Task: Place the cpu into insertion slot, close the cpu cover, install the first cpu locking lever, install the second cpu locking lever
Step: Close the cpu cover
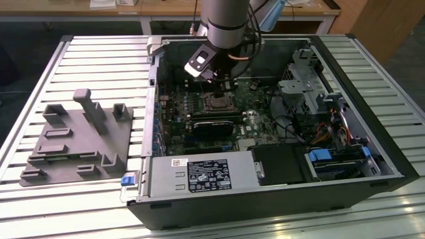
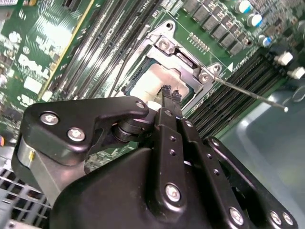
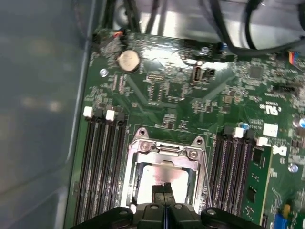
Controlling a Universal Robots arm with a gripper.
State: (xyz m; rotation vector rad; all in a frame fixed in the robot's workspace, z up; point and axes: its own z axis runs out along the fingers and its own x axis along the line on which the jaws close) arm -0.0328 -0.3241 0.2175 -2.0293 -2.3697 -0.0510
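Open black metal computer case (image 1: 265, 211) lying on a ribbed silver metal table (image 1: 99, 50), filling the centre and right of the exterior view. Grey moulded plastic fixture tray (image 1: 73, 144) at the exterior view's left, close beside the case. Grey cylindrical robot arm (image 1: 226, 20) reaching down from the upper centre. Black two-fingered gripper (image 1: 222, 92) directly over the small square dark insertion slot (image 1: 218, 103) with silver rim, set in the green circuit board (image 1: 256, 130). Silver-grey labelled power-supply box (image 1: 206, 175) at lower centre, well apart from the slot.

Second wrist view: small flat square cpu (image 2: 152, 78) with dull silvery-brown top seated in the slot. Thin square silver metal cpu cover (image 2: 162, 43) lying around it, chip visible through the cut-out window. Fingertips (image 2: 166, 93) pressed together with nothing between them, at or just above the chip's top; contact not discernible. Thin silver wire locking lever (image 2: 252, 97) standing out from one socket corner, free end beyond the board's edge.
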